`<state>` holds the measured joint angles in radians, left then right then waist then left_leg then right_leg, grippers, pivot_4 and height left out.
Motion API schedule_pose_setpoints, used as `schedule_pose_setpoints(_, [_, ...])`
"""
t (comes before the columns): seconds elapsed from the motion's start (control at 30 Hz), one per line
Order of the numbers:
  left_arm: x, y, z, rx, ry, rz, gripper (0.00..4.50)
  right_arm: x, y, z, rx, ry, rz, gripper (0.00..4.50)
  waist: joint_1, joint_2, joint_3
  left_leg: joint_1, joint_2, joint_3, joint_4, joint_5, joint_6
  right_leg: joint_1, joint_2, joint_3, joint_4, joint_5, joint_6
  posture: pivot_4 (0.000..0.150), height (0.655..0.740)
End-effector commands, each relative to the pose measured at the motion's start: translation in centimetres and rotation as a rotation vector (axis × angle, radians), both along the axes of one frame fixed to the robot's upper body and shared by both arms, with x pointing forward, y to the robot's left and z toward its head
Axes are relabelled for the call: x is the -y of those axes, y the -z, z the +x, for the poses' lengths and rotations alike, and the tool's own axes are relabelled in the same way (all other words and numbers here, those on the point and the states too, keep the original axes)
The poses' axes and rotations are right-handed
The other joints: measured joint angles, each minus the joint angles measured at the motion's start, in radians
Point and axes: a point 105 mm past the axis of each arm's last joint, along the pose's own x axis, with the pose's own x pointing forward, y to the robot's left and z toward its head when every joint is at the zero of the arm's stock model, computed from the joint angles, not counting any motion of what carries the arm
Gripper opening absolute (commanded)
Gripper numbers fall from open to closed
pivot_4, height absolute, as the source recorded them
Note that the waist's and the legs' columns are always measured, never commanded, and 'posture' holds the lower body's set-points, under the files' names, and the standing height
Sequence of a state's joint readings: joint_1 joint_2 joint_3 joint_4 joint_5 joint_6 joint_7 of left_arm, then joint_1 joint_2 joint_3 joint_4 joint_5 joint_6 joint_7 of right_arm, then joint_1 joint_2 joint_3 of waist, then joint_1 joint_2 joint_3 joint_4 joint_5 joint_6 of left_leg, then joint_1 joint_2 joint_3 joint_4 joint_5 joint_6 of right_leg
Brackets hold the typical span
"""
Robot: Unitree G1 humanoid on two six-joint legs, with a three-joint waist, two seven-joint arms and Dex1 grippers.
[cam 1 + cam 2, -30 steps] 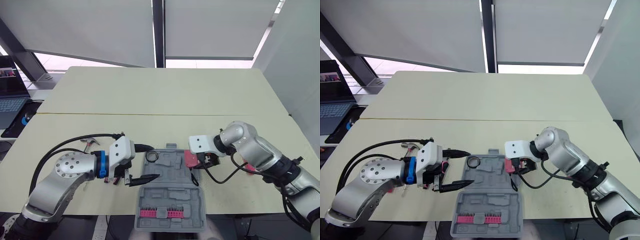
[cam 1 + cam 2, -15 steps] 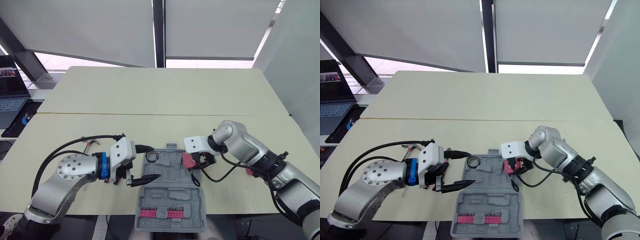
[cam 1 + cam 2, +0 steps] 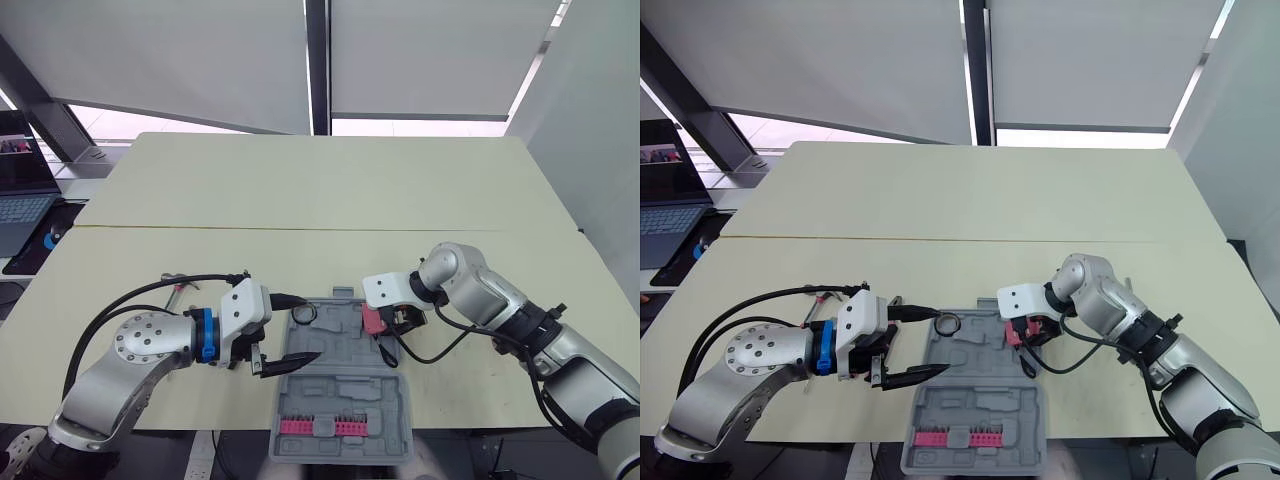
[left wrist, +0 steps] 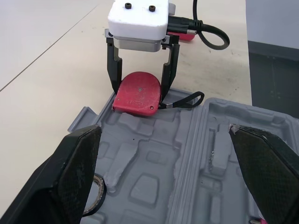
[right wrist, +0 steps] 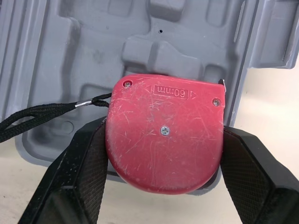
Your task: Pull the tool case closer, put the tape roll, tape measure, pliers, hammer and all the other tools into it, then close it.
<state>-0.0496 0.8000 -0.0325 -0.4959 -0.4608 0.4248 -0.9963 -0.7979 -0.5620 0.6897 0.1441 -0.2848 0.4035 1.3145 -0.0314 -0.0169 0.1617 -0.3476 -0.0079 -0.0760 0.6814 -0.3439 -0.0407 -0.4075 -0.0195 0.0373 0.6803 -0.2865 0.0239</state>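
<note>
Tape measure [image 5: 163, 130] — red, scratched — was pinched by the right gripper [image 4: 139, 88] at the edge of the tool case [image 3: 345, 385]; a tape roll [image 3: 304, 313] lay inside — left gripper [image 3: 310, 326] spread.

In the tool case's [image 3: 340, 388] far-left corner lies the tape roll [image 3: 304, 314] — the tape measure [image 5: 163, 130] over its right edge.

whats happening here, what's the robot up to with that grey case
The robot is packing tools into the open grey tool case. Its right pincer is shut on the red tape measure, holding it at the case's right edge. The left pincer hangs open over the case's left side. The tape roll already lies in the case, while the hammer lies on the table to the left.
</note>
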Motion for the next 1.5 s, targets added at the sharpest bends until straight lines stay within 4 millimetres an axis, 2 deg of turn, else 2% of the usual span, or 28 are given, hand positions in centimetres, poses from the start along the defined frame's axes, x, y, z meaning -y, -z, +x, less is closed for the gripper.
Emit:
schedule_pose_setpoints(0.03, [0.1,-0.4,-0.2,0.024,0.017,0.001,4.50,-0.6,-1.5,0.6,0.056,-0.020,0.037,4.12,0.000,0.000,0.000,0.000,0.000,0.000,0.000,0.000,0.000,0.000,0.000,0.000,0.000,0.000,0.000,0.150,0.7400])
schedule_pose_setpoints(0.07, [0.2,-0.3,-0.2,0.023,0.019,0.000,4.50,-0.7,-1.7,0.7,0.061,-0.017,0.046,4.45,0.000,0.000,0.000,0.000,0.000,0.000,0.000,0.000,0.000,0.000,0.000,0.000,0.000,0.000,0.000,0.150,0.7400])
schedule_pose_setpoints(0.1, [0.2,-0.3,-0.3,0.021,0.022,-0.001,4.50,-0.7,-1.9,0.7,0.061,-0.015,0.053,4.48,0.000,0.000,0.000,0.000,0.000,0.000,0.000,0.000,0.000,0.000,0.000,0.000,0.000,0.000,0.000,0.150,0.7400])
schedule_pose_setpoints(0.37, [0.5,-0.4,-0.6,0.011,0.029,-0.018,4.50,0.0,-3.9,1.2,0.104,0.037,0.130,4.48,0.000,0.000,0.000,0.000,0.000,0.000,0.000,0.000,0.000,0.000,0.000,0.000,0.000,0.000,0.000,0.150,0.7400])
schedule_pose_setpoints(0.43, [0.5,-0.4,-0.6,0.011,0.027,-0.021,4.50,0.7,-4.5,0.5,0.084,0.047,0.165,4.48,0.001,0.000,0.000,0.000,0.000,0.000,0.000,0.000,0.000,0.000,0.000,0.000,0.000,0.000,0.000,0.150,0.7400])
schedule_pose_setpoints(0.57, [0.3,-0.6,-0.4,0.016,0.018,-0.031,4.50,0.5,-5.6,-0.8,0.076,0.015,0.313,4.48,0.002,0.000,0.000,0.000,0.000,-0.001,-0.001,0.000,0.000,0.000,0.000,0.000,0.000,0.000,0.000,0.150,0.7400])
schedule_pose_setpoints(0.73, [0.3,-1.1,-0.1,0.026,0.021,-0.045,4.50,0.4,-6.2,-0.5,0.125,0.083,0.452,4.48,0.002,0.000,0.000,0.000,0.000,0.000,0.000,0.000,0.000,0.000,0.000,0.001,0.000,0.000,0.000,0.150,0.7400])
schedule_pose_setpoints(0.83, [0.4,-1.3,0.1,0.029,0.024,-0.049,4.50,0.3,-5.7,-0.8,0.122,0.090,0.467,3.89,0.001,0.000,0.000,0.000,0.000,0.000,0.000,0.000,0.000,0.000,0.000,0.001,0.000,0.000,0.000,0.150,0.7400])
schedule_pose_setpoints(0.93, [0.4,-1.4,0.1,0.029,0.029,-0.049,4.50,0.2,-5.3,-1.1,0.110,0.104,0.484,2.83,0.002,0.000,0.000,0.000,0.000,0.000,0.000,0.000,0.000,0.000,0.000,0.000,0.000,0.000,0.000,0.150,0.7400])
schedule_pose_setpoints(1.13, [0.3,-1.4,0.0,0.030,0.029,-0.043,4.50,0.1,-4.7,-1.4,0.105,0.111,0.485,1.46,0.001,0.000,0.000,0.000,0.000,0.000,0.000,0.000,0.000,0.000,0.000,0.001,0.000,0.000,0.000,0.150,0.7400])
schedule_pose_setpoints(1.4, [0.2,-1.6,0.1,0.034,0.027,-0.041,4.50,0.7,-3.4,-1.1,0.160,0.089,0.583,1.46,0.001,0.000,0.000,0.000,0.000,0.001,0.000,0.000,0.000,0.001,0.000,0.001,0.000,0.000,0.000,0.150,0.7400])
schedule_pose_setpoints(1.5, [0.2,-1.6,0.1,0.036,0.029,-0.039,4.50,1.5,-2.2,-1.0,0.068,0.165,0.629,1.46,0.002,0.000,0.000,0.000,0.000,0.001,0.000,0.000,0.000,0.001,0.000,0.001,0.000,0.000,0.000,0.150,0.7400])
